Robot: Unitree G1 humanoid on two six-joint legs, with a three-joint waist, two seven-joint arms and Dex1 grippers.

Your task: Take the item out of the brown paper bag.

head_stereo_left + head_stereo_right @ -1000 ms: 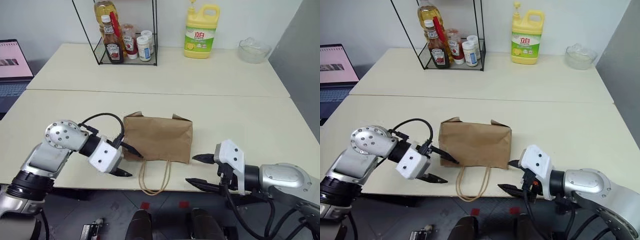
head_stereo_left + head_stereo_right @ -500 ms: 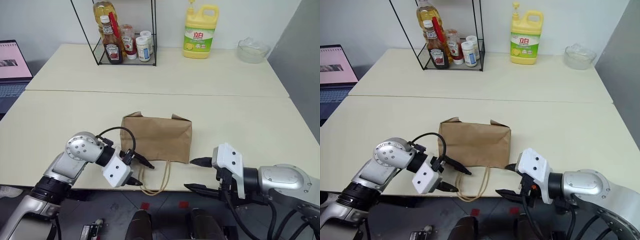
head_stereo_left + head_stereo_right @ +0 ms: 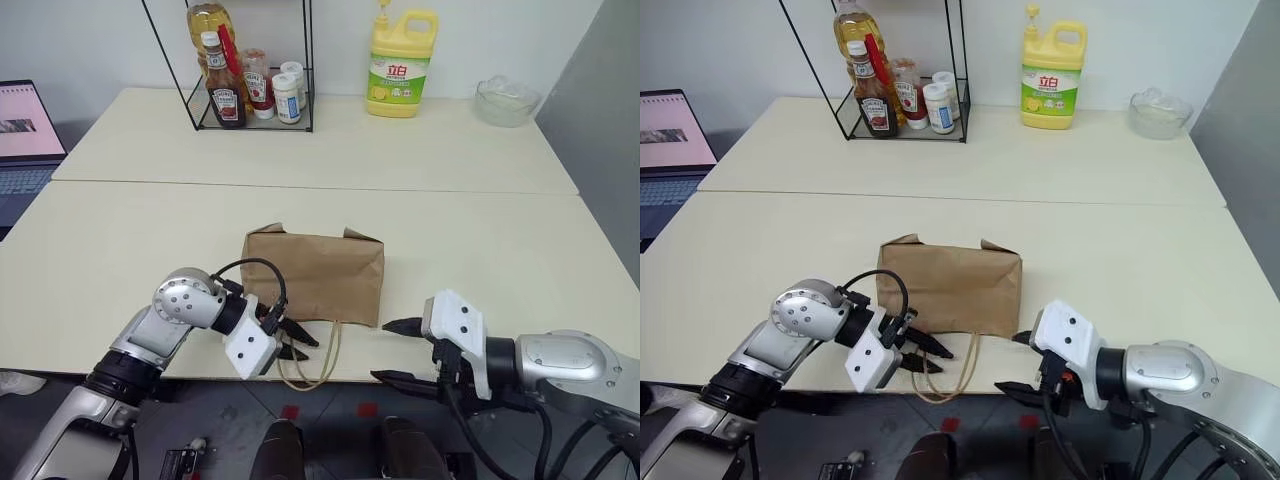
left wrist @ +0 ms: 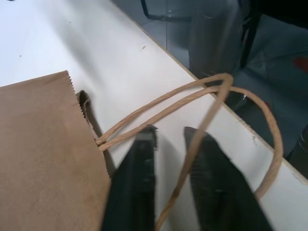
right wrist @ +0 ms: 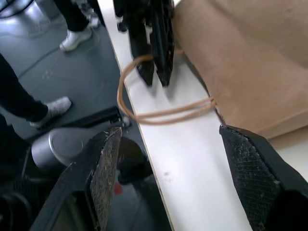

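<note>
The brown paper bag [image 3: 315,275] lies flat on the cream table [image 3: 480,250] near its front edge, and its two tan cord handles [image 3: 312,362] hang over that edge. The item is hidden, presumably inside the bag. My left gripper [image 3: 297,346] sits at the bag's cord handles. In the left wrist view its fingers [image 4: 139,178] are drawn close together with one strand of the handle [image 4: 202,125] running between them. My right gripper [image 3: 398,351] hovers open just off the bag's front right corner, holding nothing, and its wide-spread fingers [image 5: 107,178] frame the table edge.
At the back of the table stand a black wire rack [image 3: 245,70] with sauce bottles, a yellow detergent jug [image 3: 402,62] and a glass bowl [image 3: 505,100]. A laptop [image 3: 25,130] sits at the far left. A person's shoes [image 5: 57,103] stand on the floor beyond the table edge.
My left gripper has moved right from the bag's left side to the cord handles, and its fingers have closed together there. The right gripper has stayed put and open.
</note>
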